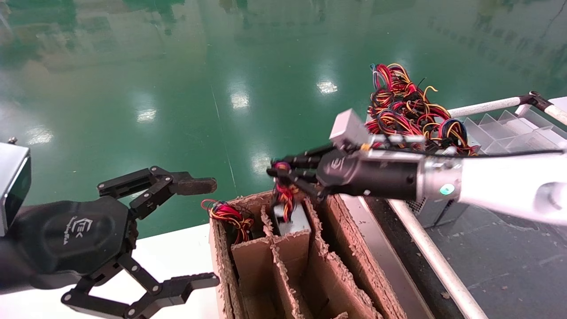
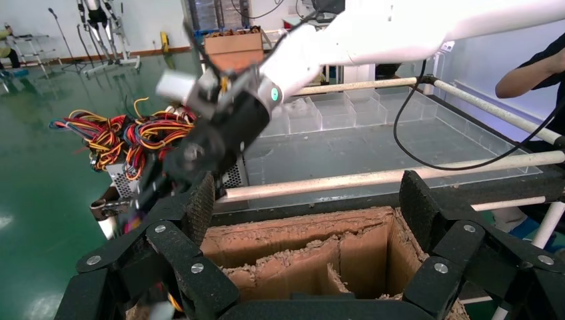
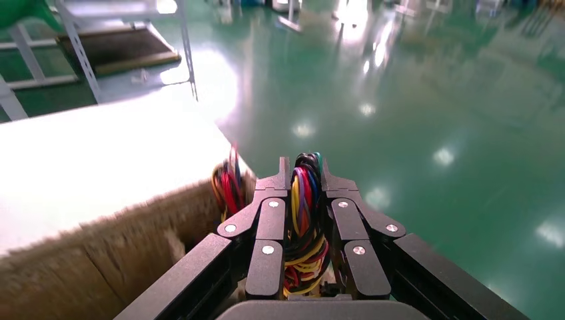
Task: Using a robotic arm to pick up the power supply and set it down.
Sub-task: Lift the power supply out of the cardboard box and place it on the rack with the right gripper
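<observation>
Claw, head view: the right claw (image 1: 283, 177) is seen reaching in from the right above the cardboard divider box (image 1: 336, 248), closed on the wire bundle (image 1: 285, 197) of the power supply (image 1: 292, 221).
Power supply, head view: the grey box is seen hanging by its wires, its lower part between the dividers of a middle compartment; whether it rests on anything cannot be told.
Left claw, head view: the left claw (image 1: 177, 235) is held wide open and empty at the left, over the white desk (image 1: 177, 257), beside the box.
Other units, head view: a second wire bundle (image 1: 228, 215) is seen in the neighbouring compartment, and a heap of wired units (image 1: 412, 110) lies behind the right arm.
Writing, head view: a white logo is printed on each claw's black palm; its letters cannot be read with certainty.
Left wrist view: the open fingers (image 2: 193, 207) of the left claw are seen framing the cardboard box (image 2: 300, 247), with the right arm (image 2: 373, 33) beyond.
Right wrist view: red, yellow, black and blue wires (image 3: 305, 220) are pinched between the nearly shut fingers (image 3: 270, 227).
Progress: the grasp is judged done; it cannot be told whether the unit is on its way in or out, and the setting down and release are judged still to be left.
</observation>
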Available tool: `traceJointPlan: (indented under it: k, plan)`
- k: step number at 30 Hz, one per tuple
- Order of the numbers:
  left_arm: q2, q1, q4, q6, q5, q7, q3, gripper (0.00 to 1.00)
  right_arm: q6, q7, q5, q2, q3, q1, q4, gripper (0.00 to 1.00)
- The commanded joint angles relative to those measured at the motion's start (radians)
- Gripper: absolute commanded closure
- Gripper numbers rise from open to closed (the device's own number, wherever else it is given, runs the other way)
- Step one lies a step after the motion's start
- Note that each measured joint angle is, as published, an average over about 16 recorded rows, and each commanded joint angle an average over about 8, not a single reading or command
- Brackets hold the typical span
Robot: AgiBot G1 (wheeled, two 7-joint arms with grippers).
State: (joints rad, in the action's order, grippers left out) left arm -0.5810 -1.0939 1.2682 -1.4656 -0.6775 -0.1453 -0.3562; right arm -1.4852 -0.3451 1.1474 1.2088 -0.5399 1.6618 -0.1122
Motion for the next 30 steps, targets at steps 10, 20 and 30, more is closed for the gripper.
traceJointPlan:
  k: [10,20,30]
  plan:
    - [0.0,0.0,0.0,0.0,0.0,0.0,0.0,0.0,-0.071,0.062,-0.084,-0.124,0.059,0.098,-0.119,1.0]
    - [0.0,0.0,0.0,0.0,0.0,0.0,0.0,0.0,-0.048,0.278,-0.147,-0.292,0.107,0.228,-0.336,1.0]
    - [0.0,0.0,0.0,0.0,0.0,0.0,0.0,0.0,0.158,0.455,-0.09,-0.509,0.137,0.291,-0.594,1.0]
